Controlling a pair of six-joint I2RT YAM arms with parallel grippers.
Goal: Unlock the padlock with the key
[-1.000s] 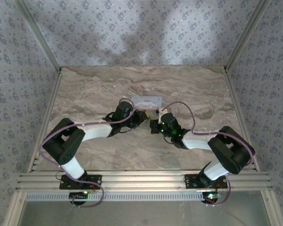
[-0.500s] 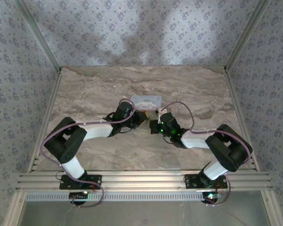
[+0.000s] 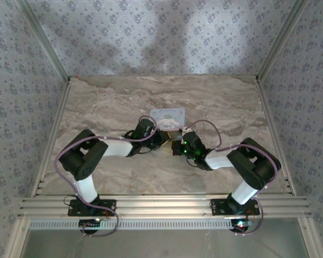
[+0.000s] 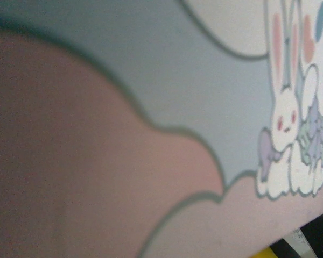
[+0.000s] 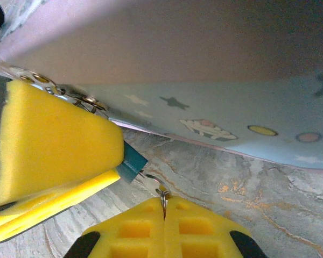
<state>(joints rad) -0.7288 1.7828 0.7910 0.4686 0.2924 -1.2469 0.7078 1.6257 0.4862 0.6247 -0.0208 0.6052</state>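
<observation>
The 2 grippers meet near the middle of the tabletop (image 3: 97, 107), just on the near side of the tin (image 3: 168, 115). The left gripper (image 5: 112, 165) is clamped on the padlock (image 5: 132, 163). In the right wrist view the teal body juts out from between its yellow pads (image 5: 54, 140), close under the tin's lower edge, with the shackle end buried in the foam. The right gripper (image 5: 164, 210) has its own pads pressed tight together, with a small wire ring (image 5: 162, 196) caught in the seam. The key (image 5: 149, 181) runs from that ring up to the padlock's exposed end, so this gripper is narrowly shut on the key.

I judge the step in hand to be insertion. The key's tip is at the keyhole end, but it is too small to tell whether the blade is seated.

Next comes a push along the key's line if it is not home. Then the right wrist must roll about that line while the left gripper holds the padlock firm. The hold looks slight, so the key could swivel on its ring rather than turn the lock.
</observation>
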